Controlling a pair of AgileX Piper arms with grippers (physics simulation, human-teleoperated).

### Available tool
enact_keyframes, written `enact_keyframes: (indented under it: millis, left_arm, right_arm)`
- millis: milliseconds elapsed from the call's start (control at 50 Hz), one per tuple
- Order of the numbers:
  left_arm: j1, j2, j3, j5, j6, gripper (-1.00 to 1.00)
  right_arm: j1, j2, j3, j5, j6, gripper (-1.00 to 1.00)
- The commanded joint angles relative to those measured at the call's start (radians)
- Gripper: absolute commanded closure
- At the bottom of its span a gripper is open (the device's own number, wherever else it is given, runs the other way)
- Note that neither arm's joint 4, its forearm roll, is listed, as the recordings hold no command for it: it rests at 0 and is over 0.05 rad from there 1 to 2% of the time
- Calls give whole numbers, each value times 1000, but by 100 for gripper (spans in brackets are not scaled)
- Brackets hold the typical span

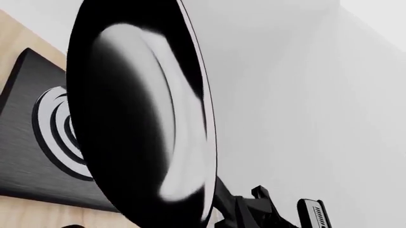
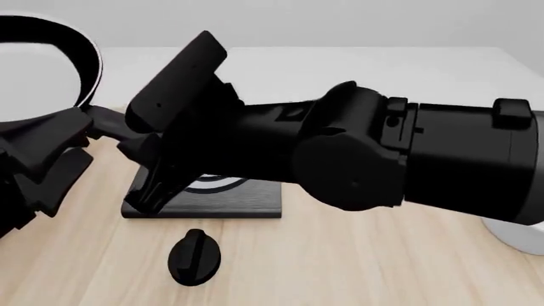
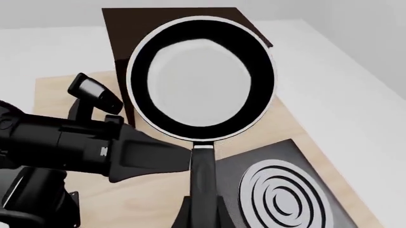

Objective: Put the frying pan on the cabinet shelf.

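Frying pan (image 3: 201, 78): held in the air above the table, interior pale and glossy; in the right wrist view it sits in front of the dark cabinet
Pan handle (image 3: 204, 178): long, black, extends from the pan rim down between the right gripper's fingers
Right gripper (image 3: 203, 216): fingers pinched on the handle
Left gripper (image 2: 72, 143): beside the handle near the pan rim; whether its fingers are spread or pressed together cannot be told
Cabinet shelf (image 3: 133, 23): dark brown top surface visible behind the pan; pan not resting on it
Burner plate (image 3: 285, 190): flat black square with silver coil, lying on the wooden table (image 2: 340, 255)
Knob (image 2: 195, 256): black, on the table in front of the burner plate
White bowl (image 2: 520, 237): at the table's right edge, partly hidden by the right arm
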Motion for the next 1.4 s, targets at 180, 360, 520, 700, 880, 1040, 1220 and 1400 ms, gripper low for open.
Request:
enact_keyframes:
  millis: [180, 360, 520, 700, 880, 1040, 1220, 1400]
  left_arm:
    - [-1, 8, 2, -6, 5, -100]
    - [5, 9, 14, -16, -3, -100]
    - [14, 4, 22, -18, -9, 100]
    - [22, 3, 16, -11, -8, 100]
    - [24, -9, 18, -12, -16, 100]
    - [25, -7, 20, -14, -13, 100]
    - [34, -14, 9, -2, -10, 100]
    - [30, -17, 6, -3, -12, 100]
  right_arm:
    - [79, -27, -9, -18, 16, 100]
    - [105, -29, 4, -25, 24, 100]
    - [100, -37, 15, -33, 26, 100]
    - [101, -43, 18, -40, 30, 100]
    - [73, -79, 66, -63, 35, -100]
    - [28, -179, 119, -70, 40, -100]
    - [-78, -341, 221, -62, 65, -100]
    - [-248, -552, 426, -78, 105, -100]
